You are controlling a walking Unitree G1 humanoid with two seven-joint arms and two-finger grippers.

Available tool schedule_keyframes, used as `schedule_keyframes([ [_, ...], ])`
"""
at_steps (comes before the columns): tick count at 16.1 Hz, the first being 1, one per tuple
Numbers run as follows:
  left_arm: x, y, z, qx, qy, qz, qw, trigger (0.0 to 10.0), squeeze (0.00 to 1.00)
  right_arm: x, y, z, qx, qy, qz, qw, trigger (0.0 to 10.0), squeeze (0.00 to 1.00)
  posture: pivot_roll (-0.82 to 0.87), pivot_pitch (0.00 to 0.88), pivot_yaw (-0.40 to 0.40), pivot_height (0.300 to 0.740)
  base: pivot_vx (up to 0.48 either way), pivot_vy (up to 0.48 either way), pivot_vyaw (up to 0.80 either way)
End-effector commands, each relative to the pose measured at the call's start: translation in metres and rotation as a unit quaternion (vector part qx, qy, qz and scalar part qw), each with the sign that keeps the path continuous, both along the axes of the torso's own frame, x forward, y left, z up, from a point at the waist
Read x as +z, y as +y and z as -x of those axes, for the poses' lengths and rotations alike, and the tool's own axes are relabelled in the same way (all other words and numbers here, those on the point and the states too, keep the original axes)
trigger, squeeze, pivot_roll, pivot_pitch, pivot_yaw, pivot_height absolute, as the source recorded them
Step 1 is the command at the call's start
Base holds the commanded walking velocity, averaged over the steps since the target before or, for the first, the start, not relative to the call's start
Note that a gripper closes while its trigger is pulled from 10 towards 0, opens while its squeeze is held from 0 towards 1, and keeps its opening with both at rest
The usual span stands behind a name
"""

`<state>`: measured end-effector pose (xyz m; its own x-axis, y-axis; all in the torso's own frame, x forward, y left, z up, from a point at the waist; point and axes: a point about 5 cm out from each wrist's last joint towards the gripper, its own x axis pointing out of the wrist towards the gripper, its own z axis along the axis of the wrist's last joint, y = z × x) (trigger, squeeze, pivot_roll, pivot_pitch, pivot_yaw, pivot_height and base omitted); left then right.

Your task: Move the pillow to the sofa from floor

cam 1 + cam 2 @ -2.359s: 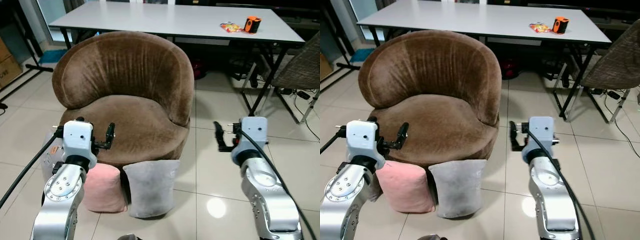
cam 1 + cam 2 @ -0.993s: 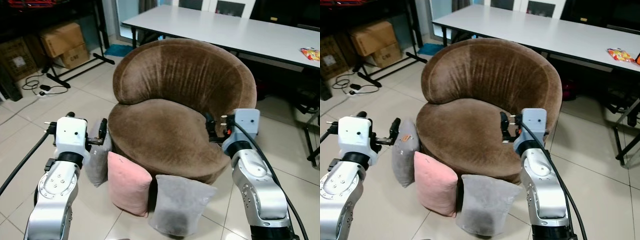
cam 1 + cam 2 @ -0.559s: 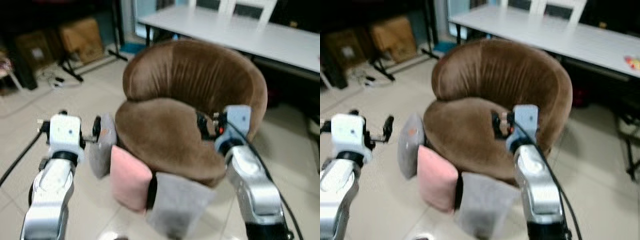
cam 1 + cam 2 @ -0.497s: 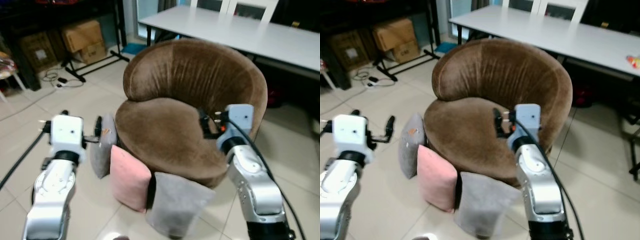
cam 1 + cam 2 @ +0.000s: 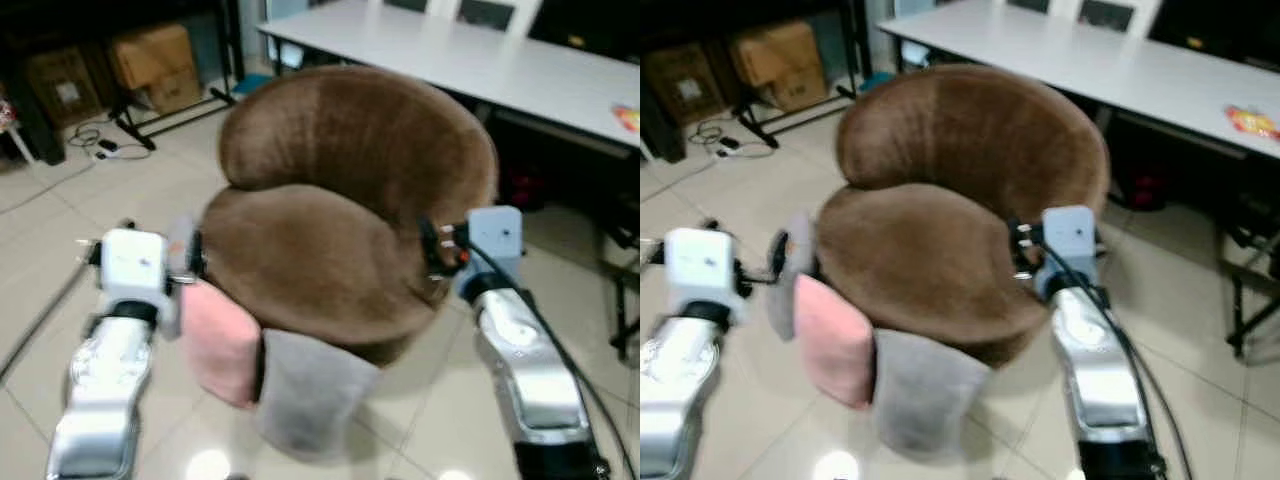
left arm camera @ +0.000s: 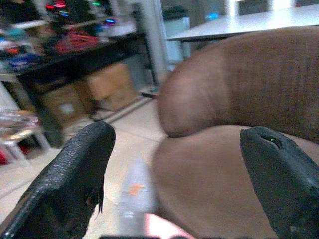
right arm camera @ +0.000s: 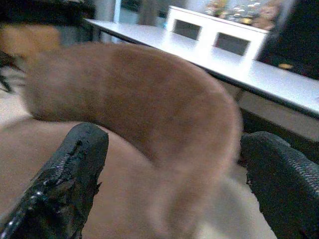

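Left eye view: pink pillow point(image 5: 218, 342) below left gripper point(image 5: 193, 255).

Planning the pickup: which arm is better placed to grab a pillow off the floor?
Left, probably. The left gripper, open, sits beside the pink pillow and grey pillow. The right gripper hovers over the sofa, away from them.

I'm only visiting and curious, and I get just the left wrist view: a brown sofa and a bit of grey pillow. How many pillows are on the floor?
Observer: Three: a grey pillow, a pink pillow and a second grey pillow, all against the sofa.
Operator: Where's the other arm?
Observer: The right arm reaches over the sofa's right edge, jaws open, holding nothing.
Operator: Anything on that table?
Observer: A colourful packet lies on the white table.
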<state>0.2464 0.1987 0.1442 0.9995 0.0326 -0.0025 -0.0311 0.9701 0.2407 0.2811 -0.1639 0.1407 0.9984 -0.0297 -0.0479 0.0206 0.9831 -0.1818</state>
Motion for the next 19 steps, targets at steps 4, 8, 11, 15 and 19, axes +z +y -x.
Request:
schedule_keyframes([
  [4,0.006,0.003,0.0,0.002,-0.015,-0.002,1.0,10.0,0.0,0.008,0.006,-0.001,-0.051,-0.044,0.022,0.997,10.0,0.0,0.0,0.0,-0.01,0.74,0.0,0.0,0.0],
  [8,0.005,0.002,0.001,0.001,-0.015,0.001,1.0,10.0,0.0,0.005,0.006,-0.002,-0.065,-0.03,0.004,0.997,10.0,0.0,0.0,0.0,-0.01,0.74,0.0,0.0,0.0],
  [11,0.006,0.001,0.002,-0.002,-0.017,0.01,1.0,10.0,0.0,0.005,0.005,-0.001,-0.062,-0.023,-0.015,0.998,10.0,0.0,-0.01,0.0,-0.011,0.74,0.0,0.0,0.0],
  [15,0.006,-0.001,0.002,-0.011,-0.019,0.017,1.0,10.0,0.0,0.006,0.007,0.007,0.011,-0.025,-0.064,0.998,10.0,0.0,0.0,0.0,-0.014,0.74,0.0,0.0,0.2],
  [19,0.006,-0.002,0.003,-0.016,-0.017,0.023,0.999,10.0,0.0,0.006,0.013,0.009,0.035,-0.029,-0.054,0.997,10.0,0.0,0.0,0.0,-0.014,0.74,0.0,0.0,0.8],
])
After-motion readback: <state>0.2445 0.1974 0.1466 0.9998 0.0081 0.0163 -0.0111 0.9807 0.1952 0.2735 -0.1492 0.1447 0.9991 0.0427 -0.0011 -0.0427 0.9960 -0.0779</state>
